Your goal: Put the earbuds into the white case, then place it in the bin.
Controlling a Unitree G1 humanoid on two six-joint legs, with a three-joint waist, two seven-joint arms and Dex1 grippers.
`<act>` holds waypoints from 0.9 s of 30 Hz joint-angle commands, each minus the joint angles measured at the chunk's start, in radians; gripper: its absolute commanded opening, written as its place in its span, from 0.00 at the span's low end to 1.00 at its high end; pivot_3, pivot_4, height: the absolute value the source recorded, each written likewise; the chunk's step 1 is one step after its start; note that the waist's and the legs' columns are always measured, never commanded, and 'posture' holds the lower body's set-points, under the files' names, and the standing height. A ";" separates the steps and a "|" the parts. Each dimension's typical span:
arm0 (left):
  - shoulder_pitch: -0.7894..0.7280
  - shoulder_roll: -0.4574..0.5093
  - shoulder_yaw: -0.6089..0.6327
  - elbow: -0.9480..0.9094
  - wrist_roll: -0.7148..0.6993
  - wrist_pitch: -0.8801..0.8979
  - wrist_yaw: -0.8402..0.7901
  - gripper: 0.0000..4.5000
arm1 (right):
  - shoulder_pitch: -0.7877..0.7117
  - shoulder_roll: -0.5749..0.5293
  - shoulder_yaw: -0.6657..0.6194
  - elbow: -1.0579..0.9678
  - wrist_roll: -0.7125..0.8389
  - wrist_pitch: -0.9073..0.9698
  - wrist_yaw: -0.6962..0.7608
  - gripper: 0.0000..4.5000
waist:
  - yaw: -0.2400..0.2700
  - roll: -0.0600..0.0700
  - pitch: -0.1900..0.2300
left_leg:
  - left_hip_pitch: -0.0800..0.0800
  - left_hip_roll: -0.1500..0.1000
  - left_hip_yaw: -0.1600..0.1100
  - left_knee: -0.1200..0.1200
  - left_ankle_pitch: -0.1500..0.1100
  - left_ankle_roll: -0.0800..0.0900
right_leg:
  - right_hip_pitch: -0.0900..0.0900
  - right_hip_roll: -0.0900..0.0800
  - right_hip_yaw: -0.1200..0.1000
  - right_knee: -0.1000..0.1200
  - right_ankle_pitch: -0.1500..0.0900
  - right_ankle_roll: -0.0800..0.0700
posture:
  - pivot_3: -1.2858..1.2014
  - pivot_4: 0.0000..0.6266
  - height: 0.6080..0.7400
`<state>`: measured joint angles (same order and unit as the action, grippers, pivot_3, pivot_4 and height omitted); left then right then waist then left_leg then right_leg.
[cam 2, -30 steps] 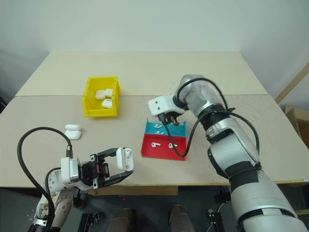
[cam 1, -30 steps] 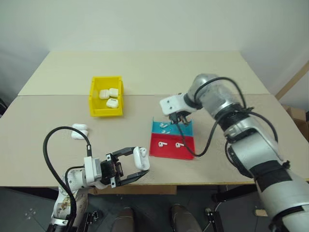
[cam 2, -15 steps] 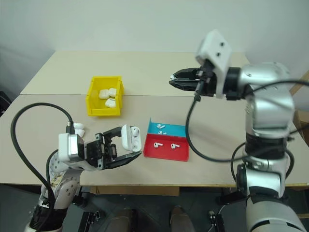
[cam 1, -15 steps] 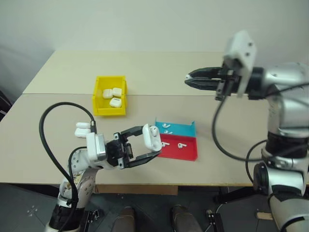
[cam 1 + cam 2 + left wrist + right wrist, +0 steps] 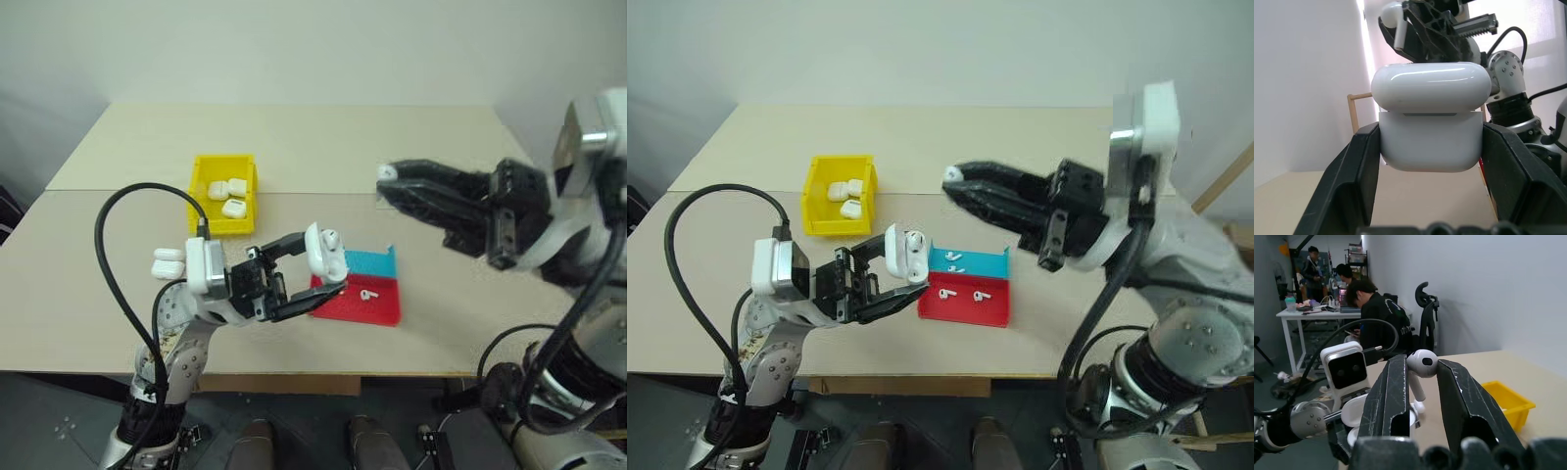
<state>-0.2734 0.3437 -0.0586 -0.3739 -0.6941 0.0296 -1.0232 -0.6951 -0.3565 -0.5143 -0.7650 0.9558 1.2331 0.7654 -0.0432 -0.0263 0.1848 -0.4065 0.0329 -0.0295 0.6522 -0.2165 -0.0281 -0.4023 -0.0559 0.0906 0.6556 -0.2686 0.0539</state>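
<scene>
A: Where do we stand? Our left gripper (image 5: 315,274) is clamped on the white case (image 5: 325,255), lid tipped open, held well up in the air by the left side of the red and blue tray (image 5: 377,305). Our right gripper (image 5: 390,182) pinches one earbud (image 5: 388,172) at its fingertips, up above the surface (image 5: 411,147) and apart from the case.

B: And the risk, as we judge it? The earbud is tiny and glossy, held only by its rounded head. If we tilt it badly on the way to the socket, it could twist out and fall to the surface or off its edge.

A: We also think the stem must meet a narrow socket while both arms float. A small misalignment and we push the earbud against the rim, or nudge the case in its grip.

B: The lid worries us too; a knock from the right gripper could flip it shut.

A: What do the views give us separately? The head views show the yellow bin (image 5: 204,201), with three cases lying in it, two more spare cases (image 5: 166,263) on the surface, and loose earbuds in the tray.

B: The left wrist view shows the case (image 5: 1431,128) squarely between the fingers (image 5: 1354,181). The right wrist view shows the earbud (image 5: 1421,364) with its stem hanging between the pads, and people at a desk behind.
</scene>
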 commanded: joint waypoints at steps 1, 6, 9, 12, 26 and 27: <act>-0.021 -0.016 0.003 0.000 -0.002 -0.010 0.001 0.61 | 0.032 -0.001 0.040 -0.032 0.102 -0.058 -0.089 0.19 | 0.000 0.000 0.000 | 0.000 0.000 0.000 0.000 0.000 0.000 | 0.000 0.000 0.000 0.000 0.000 0.000 | 0.52 0.24 1.00; -0.035 -0.032 0.005 0.031 -0.002 -0.019 -0.019 0.61 | 0.058 -0.058 0.098 0.005 0.200 -0.092 -0.156 0.19 | -0.002 0.000 0.000 | 0.001 0.000 0.000 0.000 0.000 0.000 | 0.000 0.001 0.000 0.000 0.000 0.000 | 0.52 0.24 1.00; -0.048 -0.040 0.009 0.047 -0.004 -0.025 -0.030 0.61 | 0.074 -0.103 0.121 0.018 0.249 -0.119 -0.168 0.19 | 0.000 0.000 0.000 | 0.000 0.000 0.000 0.000 0.000 0.000 | 0.000 0.001 0.000 -0.001 0.000 0.000 | 0.52 0.24 1.00; -0.066 -0.043 0.016 0.049 -0.015 -0.015 -0.032 0.61 | 0.087 -0.146 0.142 0.030 0.296 -0.149 -0.178 0.19 | 0.000 0.000 0.000 | 0.000 0.000 0.000 0.000 0.000 0.000 | 0.000 0.000 0.000 -0.001 0.000 0.000 | 0.52 0.24 1.00; -0.151 -0.036 0.036 0.069 -0.039 0.042 -0.027 0.61 | 0.144 -0.247 0.261 0.034 0.317 -0.297 -0.200 0.19 | 0.000 0.000 0.000 | 0.000 0.000 0.000 0.000 0.000 0.000 | 0.000 0.001 0.000 -0.001 0.000 0.000 | 0.52 0.24 1.00; -0.152 -0.037 0.038 0.073 -0.039 0.041 -0.031 0.61 | 0.143 -0.255 0.265 0.038 0.322 -0.302 -0.200 0.19 | 0.000 0.000 0.000 | 0.000 0.000 0.000 0.000 0.000 0.000 | 0.000 0.001 0.000 -0.001 0.000 0.000 | 0.52 0.24 1.00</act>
<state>-0.4064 0.3104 -0.0355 -0.2880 -0.7095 0.0708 -1.0497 -0.5479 -0.5960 -0.2449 -0.7166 1.2749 0.9651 0.5641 -0.0429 -0.0265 0.1847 -0.4068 0.0330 -0.0296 0.6520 -0.2163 -0.0276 -0.4023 -0.0554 0.0905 0.6543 -0.2689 0.0544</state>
